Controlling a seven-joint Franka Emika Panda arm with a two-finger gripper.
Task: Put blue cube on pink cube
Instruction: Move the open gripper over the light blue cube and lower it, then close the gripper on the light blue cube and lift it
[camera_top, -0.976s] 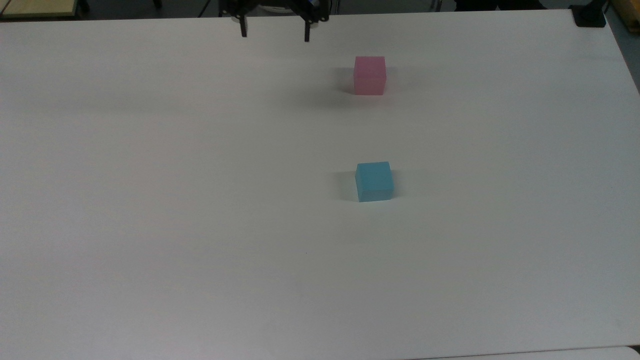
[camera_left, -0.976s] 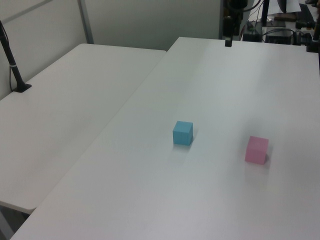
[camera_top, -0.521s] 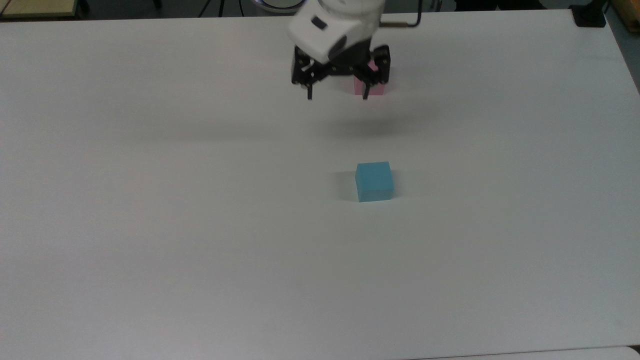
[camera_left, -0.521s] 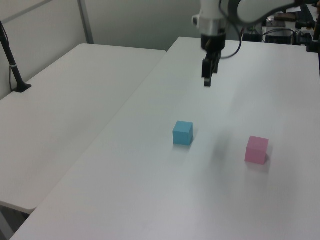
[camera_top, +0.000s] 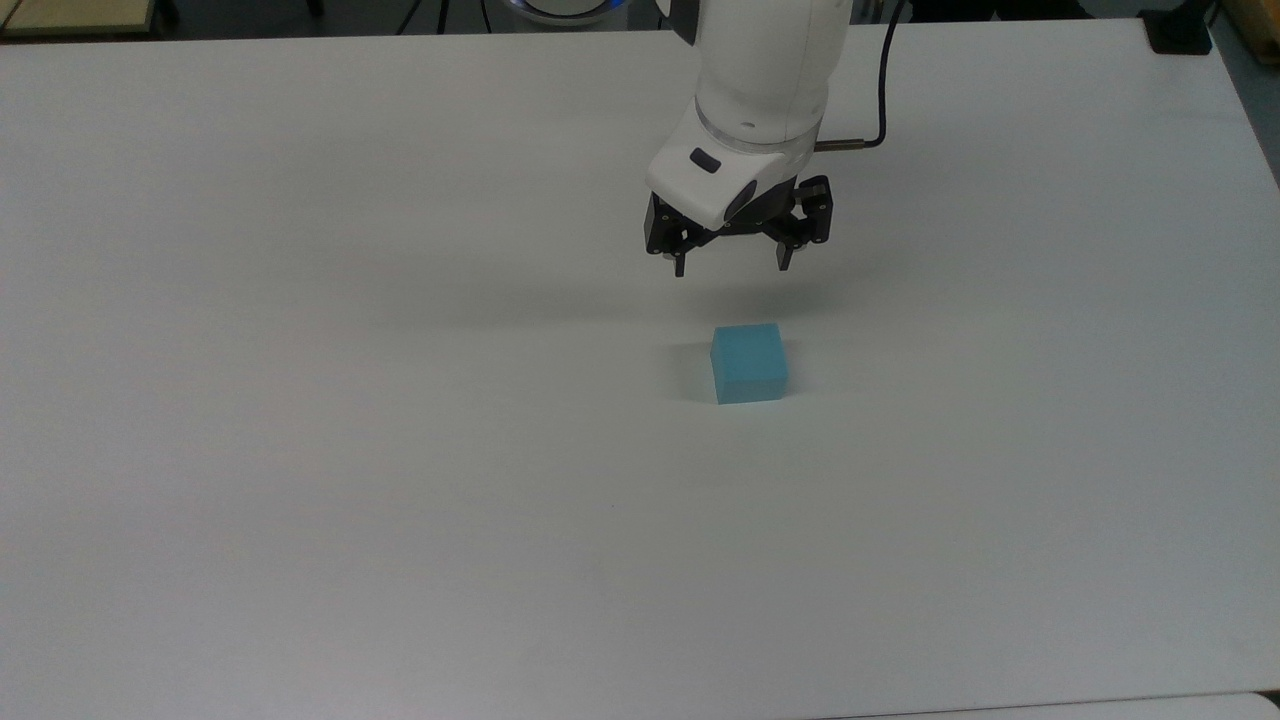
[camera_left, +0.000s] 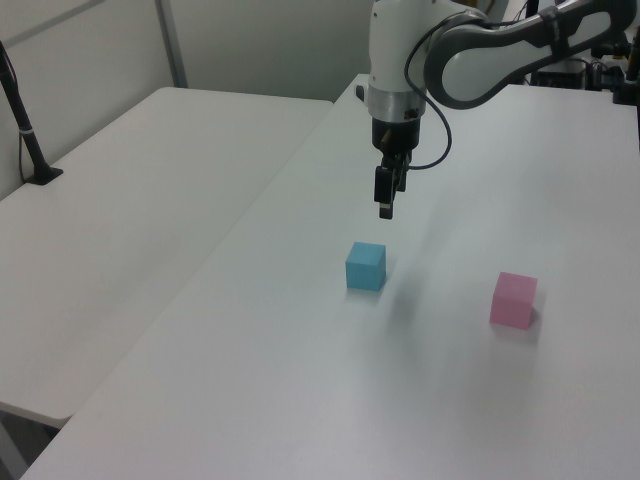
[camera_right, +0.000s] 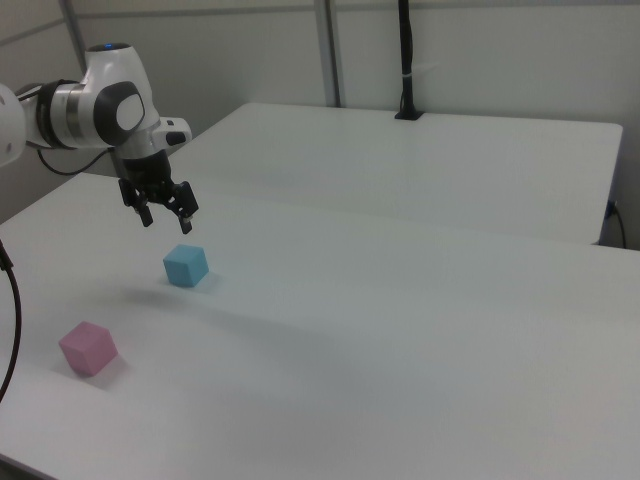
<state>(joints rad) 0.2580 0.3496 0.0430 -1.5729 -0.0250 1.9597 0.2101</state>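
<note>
The blue cube (camera_top: 749, 362) (camera_left: 366, 266) (camera_right: 186, 265) rests alone on the white table (camera_top: 400, 450). The pink cube (camera_left: 514, 299) (camera_right: 88, 348) sits apart from it, to the left view's right; in the top view the arm hides it. My gripper (camera_top: 731, 267) (camera_left: 384, 208) (camera_right: 166, 222) hangs in the air above the table, open with nothing between its fingers. It is close to the blue cube, on the side facing the pink cube, and well above the cube's top.
A second white table (camera_left: 130, 200) (camera_right: 430, 160) adjoins this one. A black post (camera_left: 25, 130) (camera_right: 405, 60) stands on it. A black cable (camera_top: 880, 90) runs along the arm. A dark mount (camera_top: 1180, 30) sits at the top view's far right corner.
The arm has come in from the table's far edge, passed over the pink cube and moved toward the blue cube. Its fingers stayed open. Neither cube has moved.
</note>
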